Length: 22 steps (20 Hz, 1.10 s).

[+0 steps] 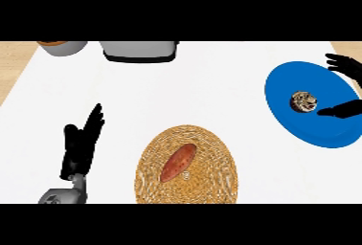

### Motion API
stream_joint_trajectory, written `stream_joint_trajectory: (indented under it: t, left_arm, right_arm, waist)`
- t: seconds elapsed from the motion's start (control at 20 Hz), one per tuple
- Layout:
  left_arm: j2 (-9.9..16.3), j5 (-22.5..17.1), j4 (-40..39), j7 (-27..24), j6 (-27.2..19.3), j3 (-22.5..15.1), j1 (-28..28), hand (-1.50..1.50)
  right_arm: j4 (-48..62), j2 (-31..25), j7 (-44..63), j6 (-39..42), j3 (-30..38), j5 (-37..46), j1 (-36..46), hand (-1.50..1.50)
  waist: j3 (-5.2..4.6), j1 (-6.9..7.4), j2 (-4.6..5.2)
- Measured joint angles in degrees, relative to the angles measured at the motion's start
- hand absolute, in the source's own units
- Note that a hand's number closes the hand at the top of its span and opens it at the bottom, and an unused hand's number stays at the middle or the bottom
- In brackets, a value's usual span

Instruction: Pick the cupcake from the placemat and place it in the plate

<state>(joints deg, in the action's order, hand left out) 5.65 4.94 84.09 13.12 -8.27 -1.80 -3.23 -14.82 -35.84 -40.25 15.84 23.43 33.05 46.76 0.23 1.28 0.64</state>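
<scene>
The small brown cupcake [305,101] sits on the blue plate [311,131] at the right of the counter. My right hand [345,109] comes in from the right edge and stands open over the plate. Its thumb lies just right of the cupcake, and its fingers [344,64] spread above the plate's far rim, apart from the cupcake. The round woven placemat [212,179] lies at the lower centre. My left hand [80,146] rests open at the lower left, fingers pointing up, holding nothing.
An orange-brown sweet potato [178,162] lies on the placemat. A grey bowl [67,47] stands at the far left corner, with a grey and black appliance [139,50] beside it at the back. Wooden surface shows past the white counter at both sides.
</scene>
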Motion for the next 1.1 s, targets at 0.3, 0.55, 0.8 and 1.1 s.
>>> stream_joint_trajectory:
  t: [0.3,0.55,0.8,1.1]
  left_arm:
    - [0.3,-0.1,0.1,0.0,0.5,0.2,0.0,0.00]
    - [-0.4,0.5,0.6,0.6,-0.1,-0.3,0.2,0.00]
    - [-0.1,0.4,0.8,0.6,0.4,-0.2,-0.1,0.00]
    - [-0.2,0.5,-0.7,-0.4,0.5,0.1,-0.6,0.00]
  right_arm:
    - [3.8,-3.6,-1.4,7.5,5.6,-6.1,-0.6,-1.50]
    - [4.3,-4.5,-1.9,9.6,6.2,-7.6,-2.2,-1.50]
    - [3.7,-4.0,-3.3,9.4,6.0,-8.3,-3.4,-1.50]
    - [3.4,-3.4,-4.9,7.5,5.1,-8.2,-4.8,-1.50]
  waist:
    - [0.00,0.56,0.23]
    - [0.01,0.66,0.23]
    - [0.05,0.92,0.31]
    - [0.05,1.03,0.41]
